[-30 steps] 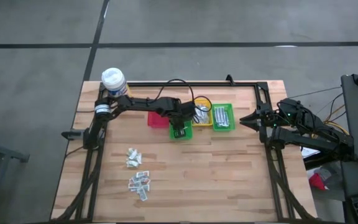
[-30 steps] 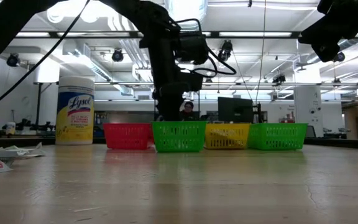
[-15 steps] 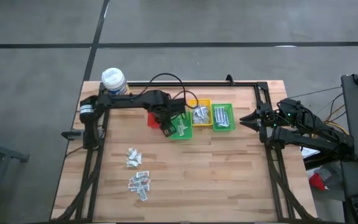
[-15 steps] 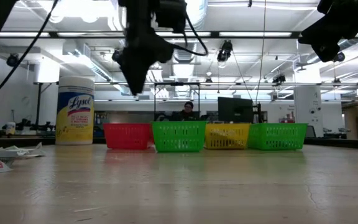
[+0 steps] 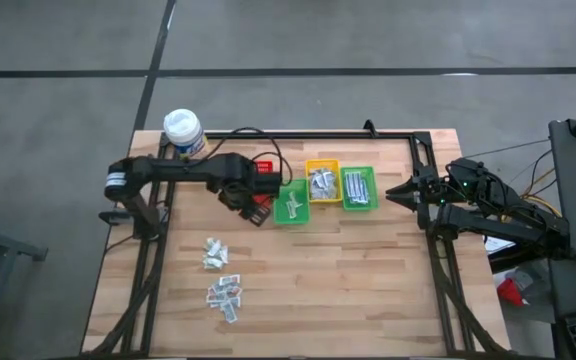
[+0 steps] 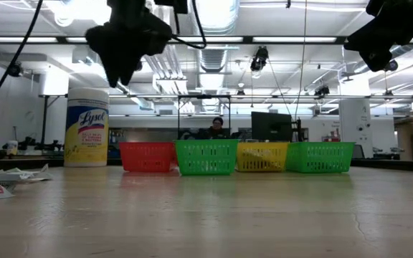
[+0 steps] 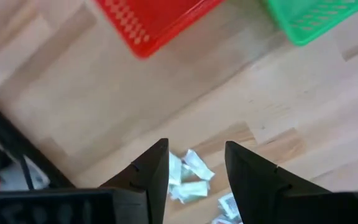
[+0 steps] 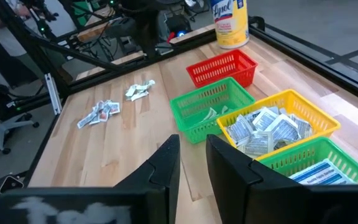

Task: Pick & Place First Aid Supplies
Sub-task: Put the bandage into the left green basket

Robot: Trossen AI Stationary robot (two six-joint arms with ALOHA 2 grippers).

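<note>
We could not see inside the red bin [image 5: 265,168], half hidden under the open, empty left gripper [image 7: 194,169]; packets [image 8: 263,129] filled the yellow bin [image 5: 322,165] at 3 o'clock; the right gripper [image 8: 192,163] stood slightly parted.

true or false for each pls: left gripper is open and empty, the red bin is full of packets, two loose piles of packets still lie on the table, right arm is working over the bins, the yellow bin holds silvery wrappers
1. The left gripper is open and empty: true. Its fingers stand apart above the wood with nothing between them.
2. The red bin is full of packets: false. It looks empty.
3. Two loose piles lie on the table: true. One pile of pale sachets and one of red-marked packets lie apart from the bins.
4. The right arm works over the bins: false. The right gripper waits at the table's right edge, beside the frame.
5. The yellow bin holds silvery wrappers: true.
</note>
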